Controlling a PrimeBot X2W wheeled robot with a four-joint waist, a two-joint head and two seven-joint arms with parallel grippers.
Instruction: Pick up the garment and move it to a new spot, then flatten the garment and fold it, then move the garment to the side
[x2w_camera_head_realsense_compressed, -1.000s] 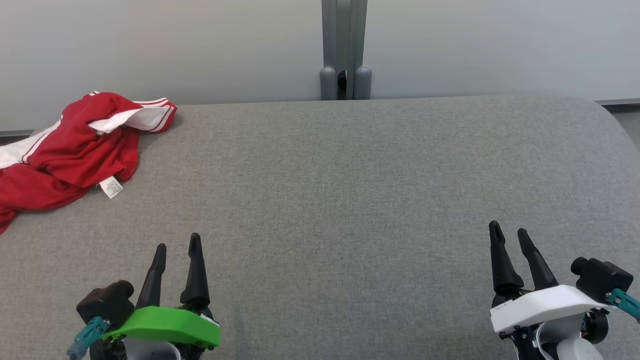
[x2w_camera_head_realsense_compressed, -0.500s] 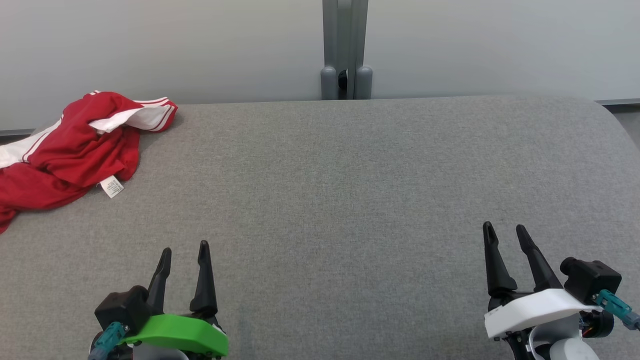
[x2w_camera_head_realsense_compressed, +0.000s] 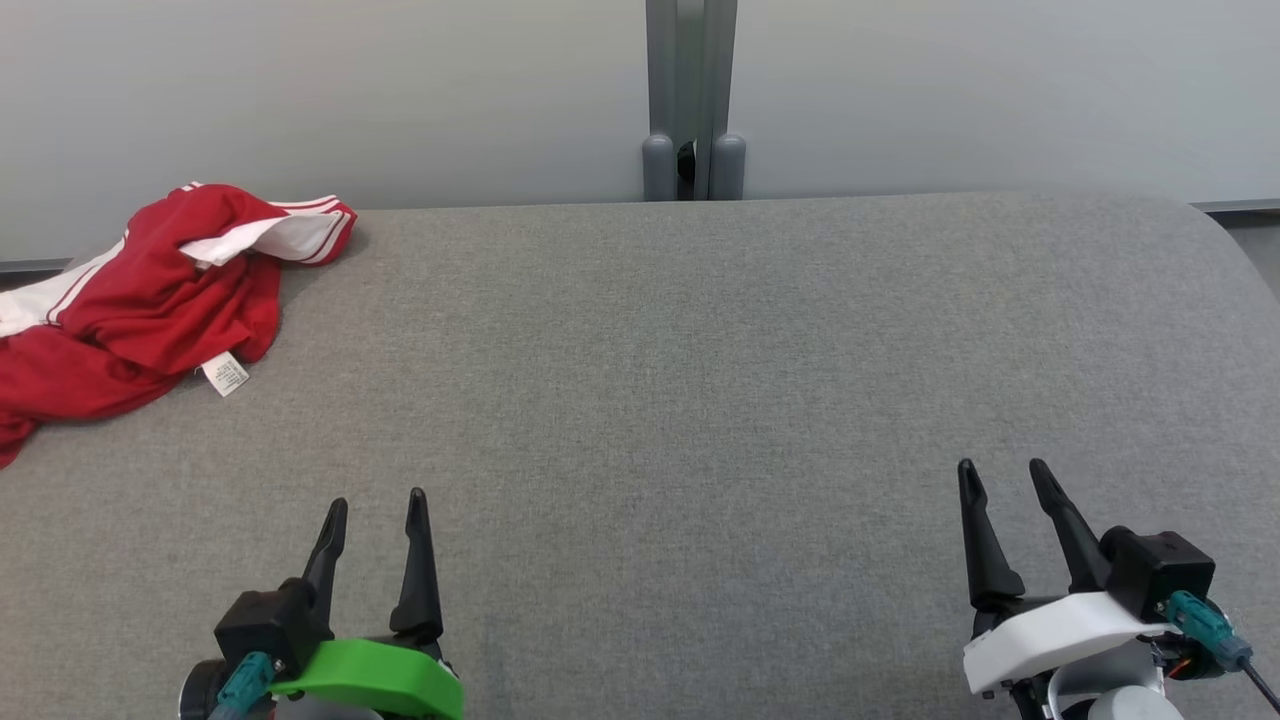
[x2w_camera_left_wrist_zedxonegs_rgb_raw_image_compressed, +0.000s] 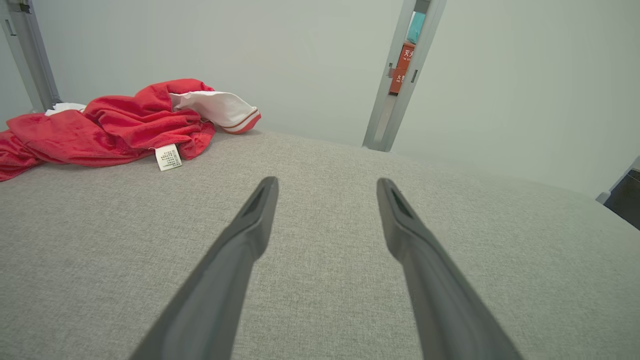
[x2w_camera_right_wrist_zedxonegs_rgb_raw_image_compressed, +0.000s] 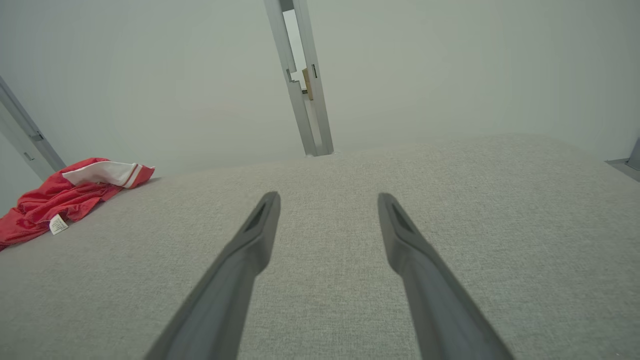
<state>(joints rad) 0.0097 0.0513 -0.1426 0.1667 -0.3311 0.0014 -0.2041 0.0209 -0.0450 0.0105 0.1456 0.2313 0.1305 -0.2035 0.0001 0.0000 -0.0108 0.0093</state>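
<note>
A: What is closest to us?
B: Two grippers. The left gripper (x2w_camera_head_realsense_compressed: 378, 497), with a green cover, is at the near left. The right gripper (x2w_camera_head_realsense_compressed: 1001, 464), with a white cover, is at the near right. The bottom edge cuts off their arms.
A: Are they holding anything?
B: No. Both have their fingers spread apart with nothing between them.
A: What is under them?
B: A grey table (x2w_camera_head_realsense_compressed: 700, 350) covered in cloth. It looks flat, with a rounded far right corner.
A: Where is the garment?
B: The garment (x2w_camera_head_realsense_compressed: 150, 300) lies at the far left corner, well apart from both grippers. It is red with white parts and thin stripes, bunched up in a heap. A small white label (x2w_camera_head_realsense_compressed: 224, 373) sticks out at its near side; the print is too small to read. The left edge cuts off part of it.
A: And behind?
B: A pale wall (x2w_camera_head_realsense_compressed: 400, 90) and a grey post (x2w_camera_head_realsense_compressed: 690, 90) in the middle. In the left wrist view a red thing (x2w_camera_left_wrist_zedxonegs_rgb_raw_image_compressed: 401, 65) shows through a gap in the post, but I cannot tell what it is.
</note>
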